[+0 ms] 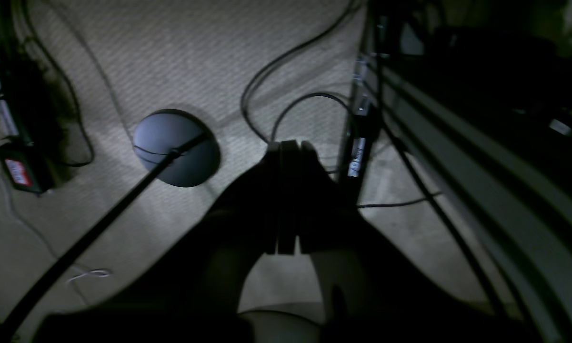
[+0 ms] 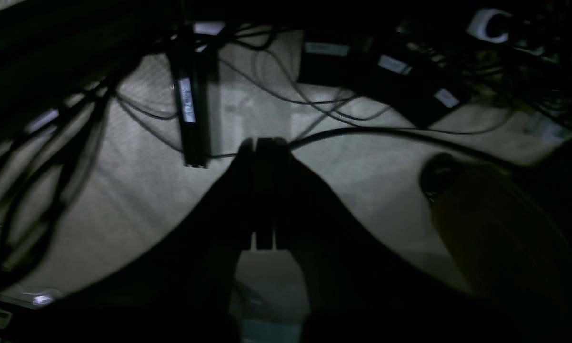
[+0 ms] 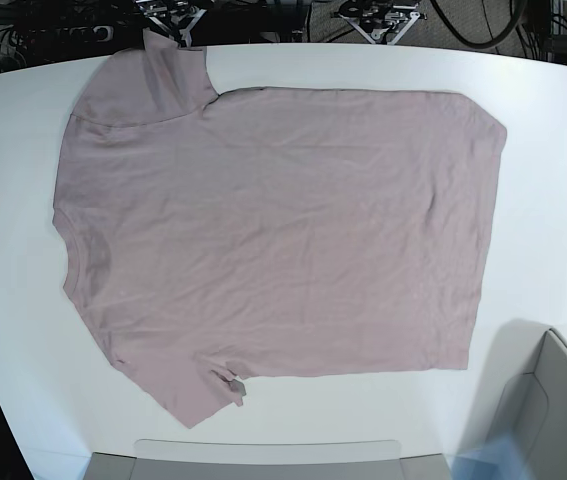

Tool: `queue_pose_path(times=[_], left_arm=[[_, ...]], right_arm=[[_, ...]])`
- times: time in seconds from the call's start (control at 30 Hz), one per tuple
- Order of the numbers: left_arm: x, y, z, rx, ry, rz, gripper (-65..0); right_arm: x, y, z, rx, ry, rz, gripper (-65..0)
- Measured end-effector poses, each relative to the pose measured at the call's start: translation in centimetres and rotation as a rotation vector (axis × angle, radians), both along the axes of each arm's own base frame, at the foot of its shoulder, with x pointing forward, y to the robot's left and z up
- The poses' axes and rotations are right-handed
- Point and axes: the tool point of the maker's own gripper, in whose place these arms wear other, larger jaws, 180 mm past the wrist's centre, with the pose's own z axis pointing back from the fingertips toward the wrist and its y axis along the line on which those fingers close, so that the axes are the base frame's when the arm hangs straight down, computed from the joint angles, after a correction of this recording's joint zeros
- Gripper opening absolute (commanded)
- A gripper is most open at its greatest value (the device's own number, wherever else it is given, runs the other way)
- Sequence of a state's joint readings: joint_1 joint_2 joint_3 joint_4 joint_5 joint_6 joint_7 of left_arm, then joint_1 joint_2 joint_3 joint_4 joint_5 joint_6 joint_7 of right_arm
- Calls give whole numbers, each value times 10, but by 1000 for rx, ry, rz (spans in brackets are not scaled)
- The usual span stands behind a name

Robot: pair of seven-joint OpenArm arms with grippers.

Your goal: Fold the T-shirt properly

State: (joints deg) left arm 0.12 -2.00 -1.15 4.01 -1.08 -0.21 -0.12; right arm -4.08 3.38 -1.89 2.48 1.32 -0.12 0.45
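In the base view neither arm reaches over the white table. The T-shirt lies spread flat across it, collar toward 9 o'clock, hem toward 3 o'clock, one sleeve at 11 o'clock and the other at 7 o'clock, bare tabletop around it except where the 11 o'clock sleeve pokes past the table's far edge. Both wrist cameras look down at carpeted floor strewn with cables. The right gripper hangs pinched together on nothing. The left gripper likewise has its jaws pressed together, empty, a round lamp base at its 9 o'clock.
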Motion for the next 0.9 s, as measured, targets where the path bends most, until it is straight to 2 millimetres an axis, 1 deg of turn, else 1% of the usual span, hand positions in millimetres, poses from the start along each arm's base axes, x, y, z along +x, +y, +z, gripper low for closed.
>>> queue_pose_path(times=[0.1,0.17,0.23,0.27,0.5,0.57,0.7,0.83,0.9], left_arm=[[-2,-3,0,-4,3,4,-648],[-2,-10,0,-14,5,5,-648],[-2,-17,0,-28,5,5,-648],[-2,-21,0,-34,4,6,-648],[2,-20,0,-32,-3,6,-648],[7,-18,0,-29,-10,5,-648],[10,-17,0,-25,-16,5,-648],[10,-13,0,-20,-15,5,-649],[10,-12,0,-18,-16,5,-649]], right_arm=[[-12,-4,0,-8,20,1,-648],[-19,-3,1,-7,35,1,-648],[-21,-1,1,-2,38,0,-648],[-20,-1,1,-2,37,0,-648],[-15,-2,1,-3,28,1,-648],[-15,-2,1,-3,28,1,-648],[-13,-3,0,-4,26,6,-648],[-12,-3,0,-5,24,6,-648],[-12,-7,1,-10,25,7,-649]])
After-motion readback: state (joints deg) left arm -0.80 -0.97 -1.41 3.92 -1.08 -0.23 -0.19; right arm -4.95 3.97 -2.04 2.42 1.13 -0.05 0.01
